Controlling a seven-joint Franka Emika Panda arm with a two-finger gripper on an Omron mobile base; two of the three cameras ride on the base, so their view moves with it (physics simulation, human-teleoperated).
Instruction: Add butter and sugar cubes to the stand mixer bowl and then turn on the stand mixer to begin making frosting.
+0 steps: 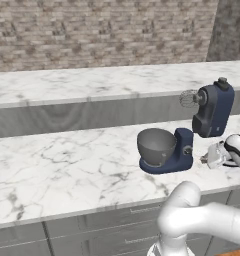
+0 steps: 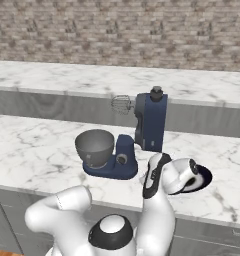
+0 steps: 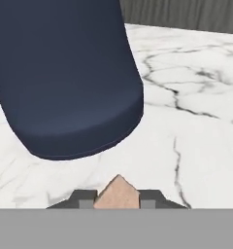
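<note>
Stand mixer bowl (image 1: pixel 156 146) is seen seated on the flat base of the stand mixer (image 2: pixel 142 131), toward the right end of the marble counter (image 1: pixel 62 165), between front edge and back ledge. Bowl interior is seen as plain grey; contents cannot be told.

Nearest the front edge, the gripper (image 3: pixel 117 200) is held low over the counter, just right of the mixer base. In the hand view a small tan, peaked block (image 3: pixel 118 192) is pinched between the two dark finger tips, jaws drawn in against it. Whether it is butter or a sugar cube cannot be told. A dark-blue-and-white plate (image 2: pixel 204 176) is partly covered by the hand near the front edge.

Just beyond the tips, the mixer's navy body is seen close. Farther back, the head is tilted up with the wire whisk (image 1: pixel 188 98) raised clear of the bowl, so the bowl mouth is left open from above.

Step in hand is judged as a pickup just made. To be done well: block is lifted straight up first, carried over the base without clipping it, and released only once centred above the bowl rim, below the whisk.
</note>
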